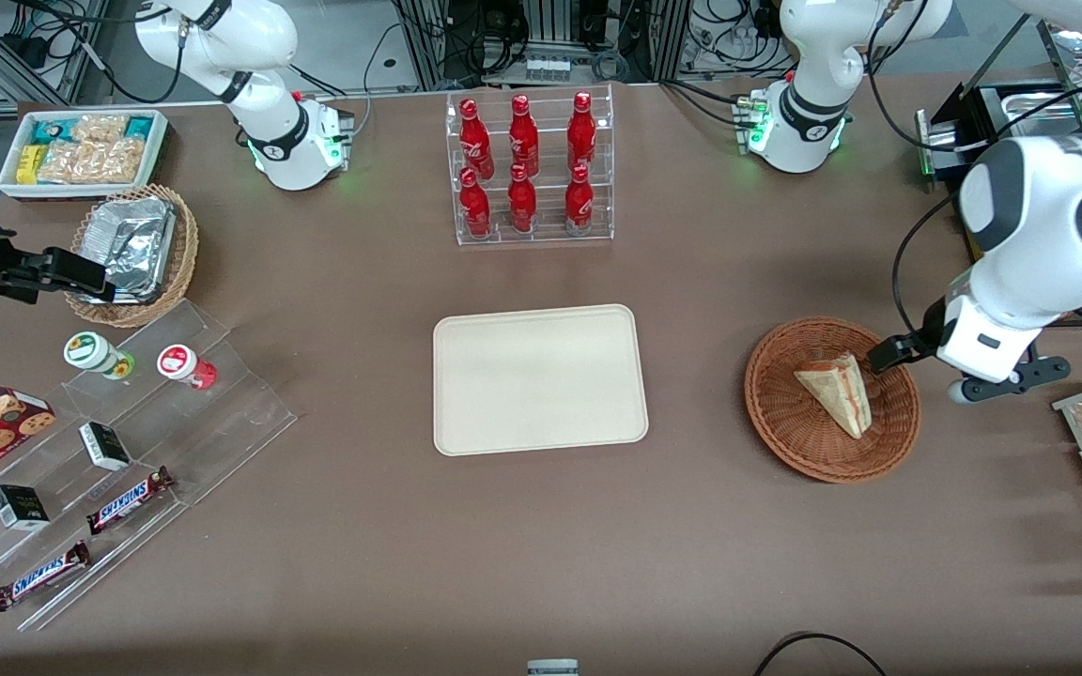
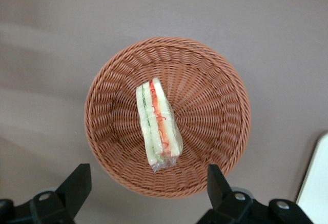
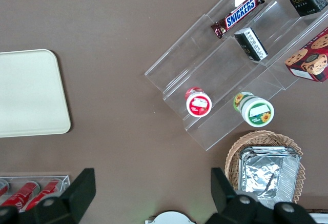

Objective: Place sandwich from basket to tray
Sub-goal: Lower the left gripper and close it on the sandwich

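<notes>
nothing moved yet: the sandwich (image 2: pixel 158 125) lies in the basket (image 2: pixel 225 98), the tray (image 1: pixel 539 378) is bare, and the pincer (image 2: pixel 148 188) hovers above, spread wide.

Six red bottles (image 1: pixel 527 169) in a clear rack, Snickers bars (image 1: pixel 130 499), foil container (image 1: pixel 132 246) in tan basket

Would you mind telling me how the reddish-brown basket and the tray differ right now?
The basket is round, woven and reddish-brown; the tray is rectangular, smooth and cream. The basket holds the sandwich, while the tray holds nothing. The open claw hovers above the basket, not the tray. Both sit flat on the brown table.
</notes>
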